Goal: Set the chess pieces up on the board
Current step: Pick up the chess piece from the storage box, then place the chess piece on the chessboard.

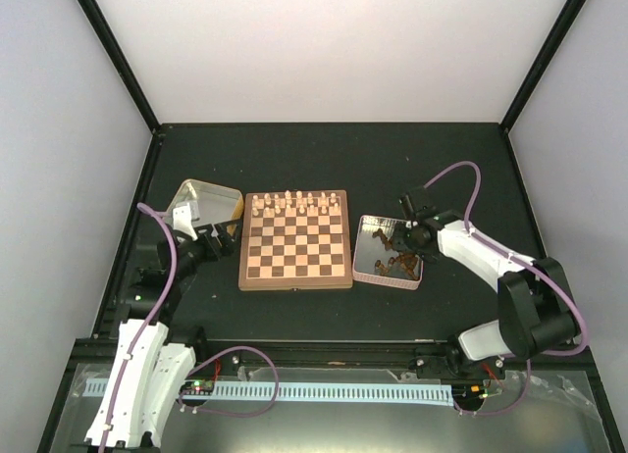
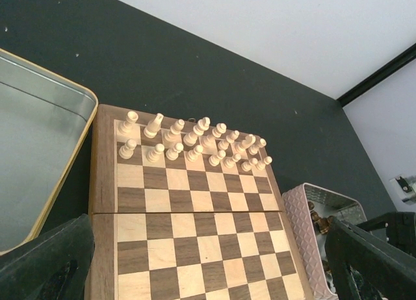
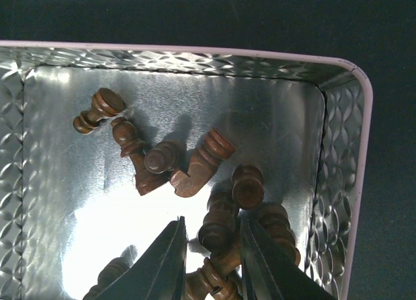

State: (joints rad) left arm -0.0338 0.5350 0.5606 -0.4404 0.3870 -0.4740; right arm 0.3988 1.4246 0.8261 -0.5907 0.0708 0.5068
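Two black fingers of the right gripper [image 3: 211,225] are being poked down into a shiny tin [image 3: 364,118] with a pink rim. One dark chess piece [image 3: 218,232] is being kept between them, with a finger close on each side. It cannot be told whether this piece is being squeezed or only being straddled. More dark chess pieces [image 3: 162,163] are being left in a heap on the floor of the tin. Most of them are lying on their sides, spreading from the fingers toward 10 o'clock.

In the top view, this tin is being seen just beside the board [image 1: 294,262], at its 3 o'clock side. Pale cream pieces [image 1: 294,203] are being stood in two rows along the board's 12 o'clock edge. The left gripper [image 2: 208,222] is being held high at the board's 9 o'clock side, with its fingers spread wide apart and gripping nothing. A second tin [image 1: 201,200], with a gold rim, is being seen at about 10 o'clock from the board.
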